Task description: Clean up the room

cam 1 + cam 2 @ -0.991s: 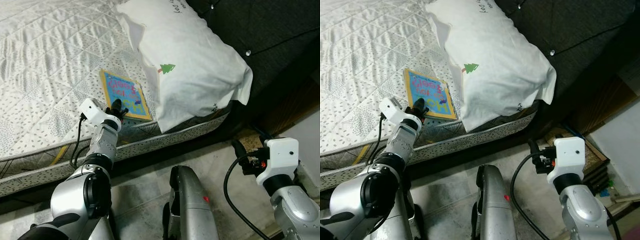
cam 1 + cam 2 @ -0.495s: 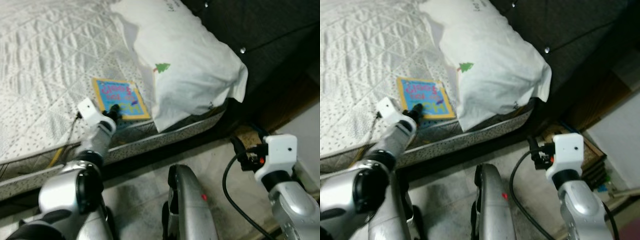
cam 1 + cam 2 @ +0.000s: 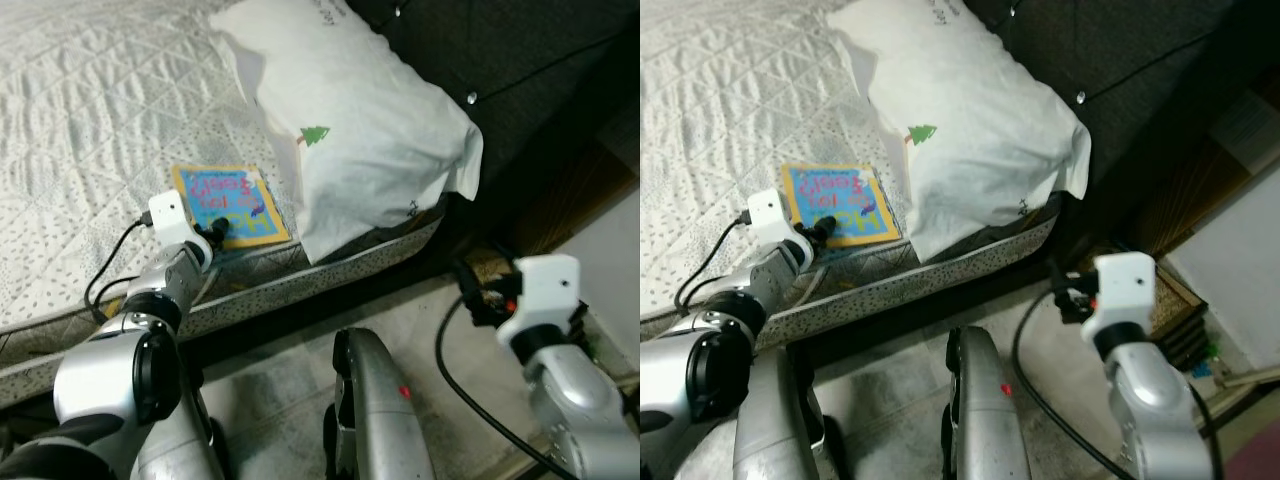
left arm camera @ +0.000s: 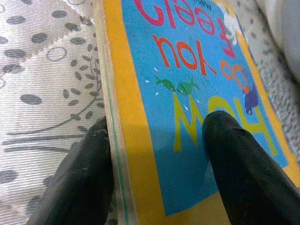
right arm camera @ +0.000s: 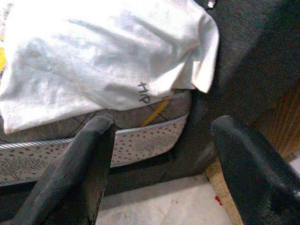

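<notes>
Left eye view gives us the quilted white mattress (image 3: 90,110) as the biggest thing before us, its dotted side panel running along the near edge above the pale tiled floor (image 3: 270,400). Behind its far corner stands a dark padded headboard (image 3: 520,60). On the mattress, against that headboard, lies a large white pillow (image 3: 350,120) with a small green tree printed on it, one corner hanging over the mattress edge.

Just beside the pillow, on the side toward our left arm, a picture book (image 3: 228,204) lies flat near the mattress edge, its cover blue with a yellow border and red and yellow lettering.

Our left gripper (image 3: 214,234) sits at the book's near end. From the left wrist view we see its fingers (image 4: 243,173) spread apart: one rests on the blue cover, the other lies on the quilting beside the book's yellow edge, so the book's edge stands between them and is not clamped.

Our right gripper (image 5: 159,168) is held out over the floor well apart from the book, toward the mattress corner under the pillow, its two fingers wide apart with nothing between them.
</notes>
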Motion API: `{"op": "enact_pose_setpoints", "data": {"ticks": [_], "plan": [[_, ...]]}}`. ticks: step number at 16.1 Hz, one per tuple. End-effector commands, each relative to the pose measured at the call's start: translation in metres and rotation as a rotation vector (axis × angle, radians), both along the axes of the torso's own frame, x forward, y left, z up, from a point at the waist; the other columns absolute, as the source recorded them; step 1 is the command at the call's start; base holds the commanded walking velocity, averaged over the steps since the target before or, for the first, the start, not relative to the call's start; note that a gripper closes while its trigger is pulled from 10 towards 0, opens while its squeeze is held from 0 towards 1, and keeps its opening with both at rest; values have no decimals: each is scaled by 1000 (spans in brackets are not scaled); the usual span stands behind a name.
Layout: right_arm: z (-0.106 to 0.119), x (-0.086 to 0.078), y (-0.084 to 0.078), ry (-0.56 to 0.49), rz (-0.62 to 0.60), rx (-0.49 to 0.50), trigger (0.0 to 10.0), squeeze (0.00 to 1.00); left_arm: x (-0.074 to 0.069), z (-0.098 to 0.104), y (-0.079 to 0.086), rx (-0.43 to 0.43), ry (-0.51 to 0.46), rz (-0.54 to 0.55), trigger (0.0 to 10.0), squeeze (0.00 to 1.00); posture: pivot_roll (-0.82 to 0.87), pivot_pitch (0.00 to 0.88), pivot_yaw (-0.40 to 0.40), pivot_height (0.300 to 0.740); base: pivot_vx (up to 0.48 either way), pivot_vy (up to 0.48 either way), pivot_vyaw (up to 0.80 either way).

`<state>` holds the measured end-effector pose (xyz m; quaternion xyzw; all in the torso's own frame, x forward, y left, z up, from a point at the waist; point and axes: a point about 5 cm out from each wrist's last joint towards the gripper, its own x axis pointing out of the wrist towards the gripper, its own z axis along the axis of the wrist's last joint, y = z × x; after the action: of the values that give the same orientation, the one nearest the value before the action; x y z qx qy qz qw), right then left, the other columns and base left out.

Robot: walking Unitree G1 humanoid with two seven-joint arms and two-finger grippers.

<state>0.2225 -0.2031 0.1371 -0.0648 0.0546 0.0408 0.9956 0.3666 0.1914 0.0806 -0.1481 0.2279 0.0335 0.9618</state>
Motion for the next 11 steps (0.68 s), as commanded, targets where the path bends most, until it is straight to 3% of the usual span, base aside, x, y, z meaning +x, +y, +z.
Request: {"op": "enact_pose_setpoints", "data": {"ticks": [1, 4, 11], "plan": [[-3, 3, 1, 4, 2, -2, 10000, 0, -6, -11, -1, 79, 82, -43, 10000, 1000, -250, 79, -105, 525, 0, 0, 0], [-4, 13, 4, -15, 12, 10, 10000, 0, -8, -8, 18, 224, 113, -37, 10000, 1000, -220, 60, -96, 525, 0, 0, 0], [-10, 32, 19, -50, 28, 54, 10000, 0, -5, 2, 34, 329, 99, -27, 10000, 1000, -153, 18, -74, 525, 0, 0, 0]]}}
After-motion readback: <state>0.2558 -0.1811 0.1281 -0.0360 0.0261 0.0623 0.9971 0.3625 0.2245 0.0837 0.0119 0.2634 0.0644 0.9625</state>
